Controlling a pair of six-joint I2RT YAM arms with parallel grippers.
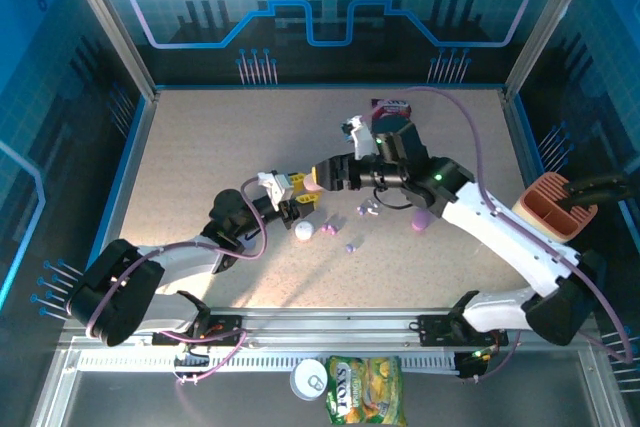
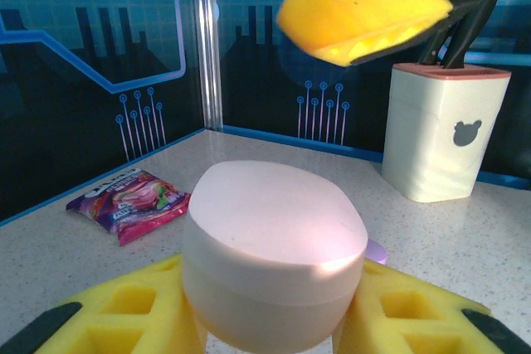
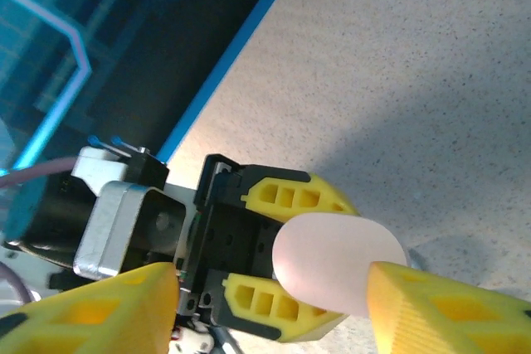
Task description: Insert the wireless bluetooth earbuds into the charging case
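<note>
The closed pink charging case (image 2: 274, 246) is clamped in the left fingers (image 2: 124, 312), presumably for opening by the right fingers (image 3: 448, 304), spread wide and empty close by it, while what seem the earbuds (image 1: 350, 245) are left on the worktop (image 1: 200, 147) at its five o'clock.

- My desk (image 1: 200, 167) has a pale, speckled top with a blue edge.
- A purple snack packet (image 1: 392, 105) lies flat by the far edge.
- A cream pot (image 2: 444, 134) with a little bear on it stands upright at the right side.
- A small white round thing (image 1: 303, 231) sits near the middle.
- Just beside it lies a tiny pale bit (image 1: 328, 230), too small for me to tell what it is.
- A tiny purple earbud (image 1: 351, 246) lies near them, toward the near edge.
- More little purple bits (image 1: 368, 209) lie close by.
- A lilac rounded thing (image 1: 420, 222) stands to their right.
</note>
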